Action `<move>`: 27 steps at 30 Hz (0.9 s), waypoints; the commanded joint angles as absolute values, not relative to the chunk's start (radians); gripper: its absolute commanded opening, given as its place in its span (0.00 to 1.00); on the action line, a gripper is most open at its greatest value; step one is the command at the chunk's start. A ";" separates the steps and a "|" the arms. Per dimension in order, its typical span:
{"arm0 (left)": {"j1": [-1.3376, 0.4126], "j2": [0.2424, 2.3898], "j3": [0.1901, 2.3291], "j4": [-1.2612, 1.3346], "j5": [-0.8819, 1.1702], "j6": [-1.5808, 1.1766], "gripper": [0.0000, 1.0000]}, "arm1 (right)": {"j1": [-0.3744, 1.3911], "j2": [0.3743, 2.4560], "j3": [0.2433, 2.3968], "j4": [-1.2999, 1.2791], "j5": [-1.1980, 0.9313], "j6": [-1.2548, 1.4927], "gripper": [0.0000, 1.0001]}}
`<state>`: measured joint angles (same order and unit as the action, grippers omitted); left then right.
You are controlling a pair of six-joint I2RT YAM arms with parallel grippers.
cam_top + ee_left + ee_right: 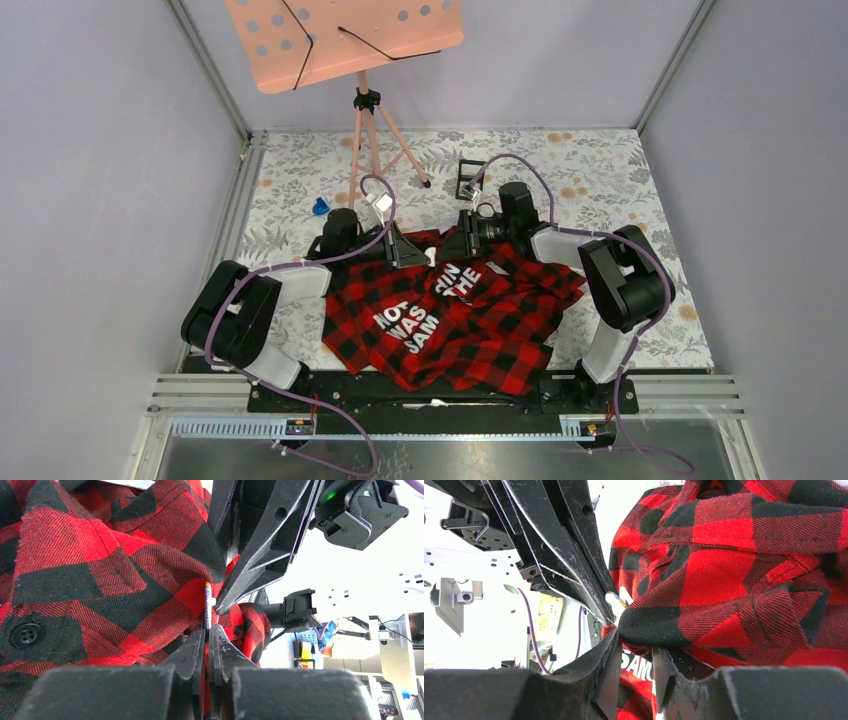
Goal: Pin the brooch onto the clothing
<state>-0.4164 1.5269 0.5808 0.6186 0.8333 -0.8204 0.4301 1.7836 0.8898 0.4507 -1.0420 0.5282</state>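
Pinching brooch (207, 602) edge-on: left gripper (208, 628), against clothing (75, 555).

I work over a white tabletop with grey floral print (620, 180). On it lie a red-and-black check flannel shirt (480, 335), a small blue object (320, 207), a small black square frame (468, 178) and a pink tripod stand (358, 160).

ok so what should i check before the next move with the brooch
1. Left tool shut on the brooch: ok.
2. Brooch against a fold of the flannel shirt: ok.
3. Right tool gripping that fold: cannot tell; the fold sits between its jaws.
4. Brooch fastened through the shirt: cannot tell, hidden.
5. Tools clear of each other: cannot tell, tips crowded at the brooch.
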 commanded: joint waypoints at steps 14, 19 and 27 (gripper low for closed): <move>-0.417 1.517 0.588 0.716 0.882 -0.846 0.00 | 0.460 1.800 0.897 0.514 -1.053 0.533 0.35; -0.416 1.536 0.593 0.741 0.890 -0.886 0.00 | 0.460 1.787 0.885 0.529 -1.063 0.539 0.37; -0.416 1.543 0.594 0.780 0.906 -0.928 0.00 | 0.460 1.789 0.875 0.562 -1.078 0.558 0.37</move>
<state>-0.4091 1.5478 0.5797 0.6315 0.8398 -0.8917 0.4416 1.8019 0.8837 0.4976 -1.0435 0.5507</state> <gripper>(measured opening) 0.030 0.371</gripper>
